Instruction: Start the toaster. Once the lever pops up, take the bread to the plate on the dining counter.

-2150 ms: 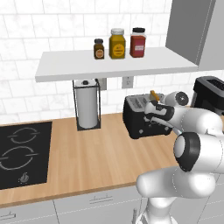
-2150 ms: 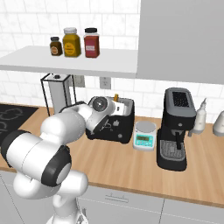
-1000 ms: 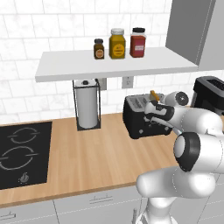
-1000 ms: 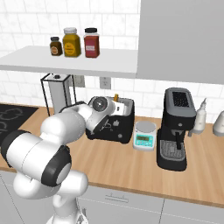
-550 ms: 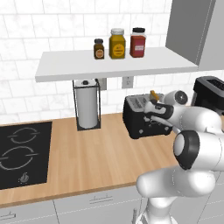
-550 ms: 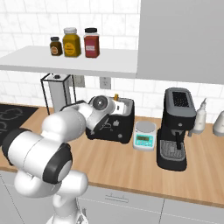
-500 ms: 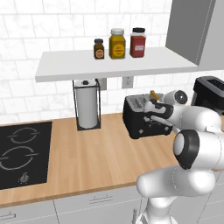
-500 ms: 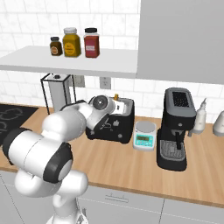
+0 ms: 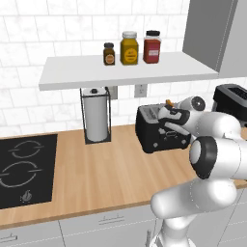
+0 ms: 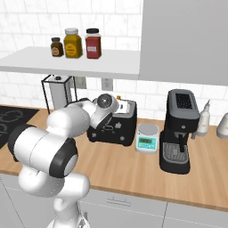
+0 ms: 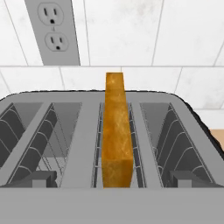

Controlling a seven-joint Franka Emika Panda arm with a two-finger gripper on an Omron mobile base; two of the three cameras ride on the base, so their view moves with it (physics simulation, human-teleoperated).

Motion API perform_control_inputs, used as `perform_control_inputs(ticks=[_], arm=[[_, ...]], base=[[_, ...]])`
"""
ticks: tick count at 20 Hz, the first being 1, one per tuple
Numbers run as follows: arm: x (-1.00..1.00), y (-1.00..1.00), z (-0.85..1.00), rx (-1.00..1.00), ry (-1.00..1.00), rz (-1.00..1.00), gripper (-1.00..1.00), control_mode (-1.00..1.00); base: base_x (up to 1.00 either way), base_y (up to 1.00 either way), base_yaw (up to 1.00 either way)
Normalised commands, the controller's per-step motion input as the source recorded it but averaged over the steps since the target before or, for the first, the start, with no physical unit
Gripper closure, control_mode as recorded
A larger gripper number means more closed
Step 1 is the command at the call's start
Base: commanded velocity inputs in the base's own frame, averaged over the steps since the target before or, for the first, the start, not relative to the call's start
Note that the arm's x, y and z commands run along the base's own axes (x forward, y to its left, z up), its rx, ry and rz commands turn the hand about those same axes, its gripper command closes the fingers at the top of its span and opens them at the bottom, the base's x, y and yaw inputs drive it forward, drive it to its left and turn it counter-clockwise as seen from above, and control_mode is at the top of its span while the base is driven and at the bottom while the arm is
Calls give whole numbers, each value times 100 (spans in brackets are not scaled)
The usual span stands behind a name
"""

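Observation:
The black toaster (image 9: 157, 135) stands on the wooden worktop by the wall, also seen in the right base view (image 10: 116, 127). Its silvery slotted top (image 11: 78, 131) fills the hand view. The bread (image 11: 116, 131), a golden-brown slice, stands upright on edge in the toaster, its top poking out (image 9: 168, 102). My gripper (image 11: 113, 179) hovers right over the toaster top (image 9: 167, 113), open, with one dark fingertip (image 11: 38, 178) on each side of the slice and clear gaps between. The plate and the dining counter are out of view.
A paper towel holder (image 9: 95, 118) stands left of the toaster, with a black cooktop (image 9: 21, 166) further left. A shelf with three jars (image 9: 130, 48) hangs above. To the right are a small scale (image 10: 147, 137) and a tall coffee machine (image 10: 180, 129). A wall outlet (image 11: 54, 26) sits behind.
The hand has crept slightly left, further over the toaster top. The jaws have stayed wide and the bread has not moved.

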Motion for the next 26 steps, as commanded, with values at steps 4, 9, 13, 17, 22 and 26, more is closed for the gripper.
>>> perform_control_inputs(ticks=[4, 9, 13, 17, 22, 26], arm=[[4, -2, 0, 0, 0, 2, -100, -100], [6, 0, 0, 0, 0, 0, -100, -100], [2, 0, 0, 0, 0, 0, -100, -100], [0, 0, 0, 0, 0, 0, 100, -100], [0, 0, 0, 0, 0, 0, 100, -100], [0, 0, 0, 0, 0, 0, 100, -100]], base=[[0, 0, 0], [0, 0, 0], [0, 0, 0], [0, 0, 0], [0, 0, 0], [0, 0, 0]])
